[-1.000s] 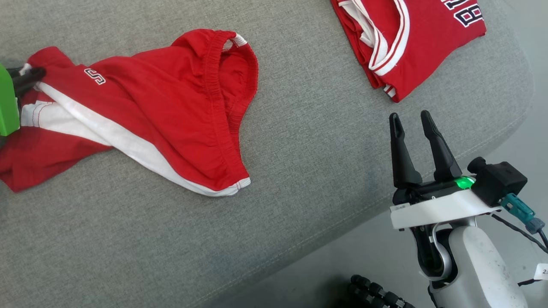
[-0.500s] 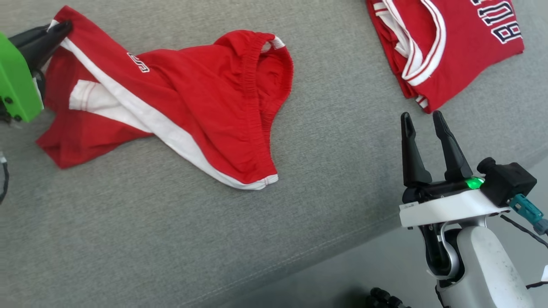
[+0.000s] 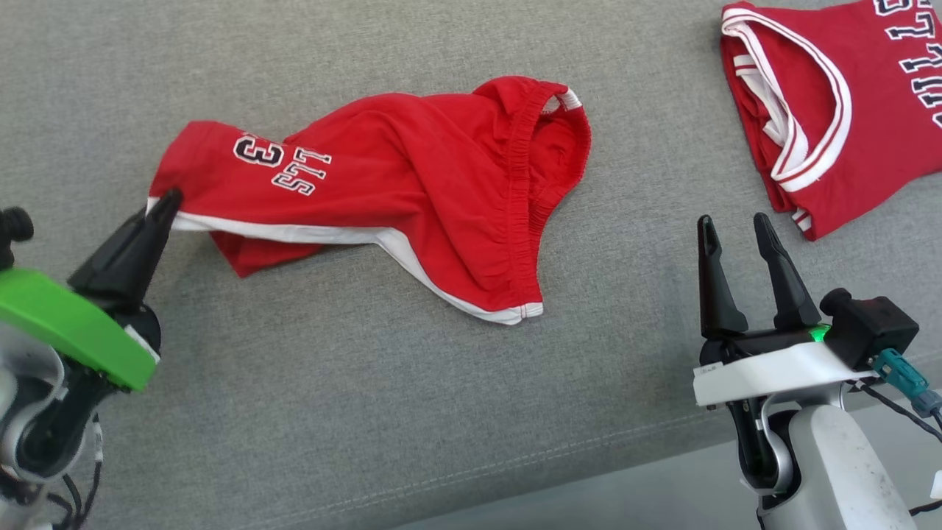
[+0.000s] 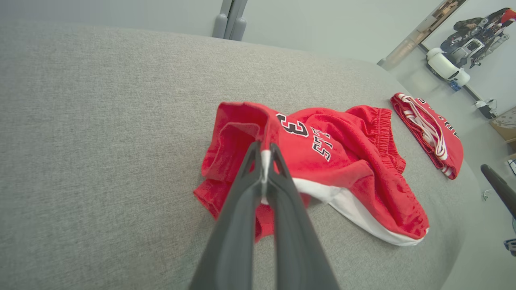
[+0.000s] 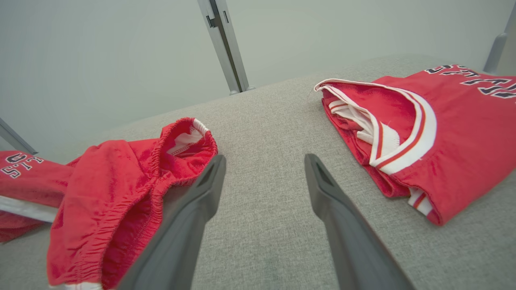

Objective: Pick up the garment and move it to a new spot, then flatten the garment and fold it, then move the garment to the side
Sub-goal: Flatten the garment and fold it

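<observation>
Red cloth on grey weave, and straight to the shorts [image 3: 412, 184]: sprawled and rumpled across the middle of the tabletop [image 3: 368, 412], not flattened, not folded. Gaping at the elastic waistband end on the robot's right. Showing a 3 and dark lettering on the leg end at the left. Trimmed with a white stripe along the near side, down to a white-edged hem at the front.

Over to the left gripper [image 3: 165, 202]: reaching in from the lower left under a bright green housing, jaws clamped on the leg hem just where the white stripe ends. From the left wrist view, pressed together at the left gripper [image 4: 264, 151] with a sliver of white cloth caught between, and the shorts [image 4: 342, 161] bunched beyond, leg opening hollow and facing the camera. Hard to say whether lifted clear of the fabric there.

Now the right gripper [image 3: 732, 221]: poised near the front edge, jaws fully apart, gripping nothing, apart from both garments. Seen along the right gripper [image 5: 265, 159], flanked by the shorts [image 5: 113, 181] on one side and the jersey [image 5: 463, 133] on the other.

Finally the jersey [image 3: 868, 96]: folded, red with white-and-red trim, at the far right, well apart from the shorts.
</observation>
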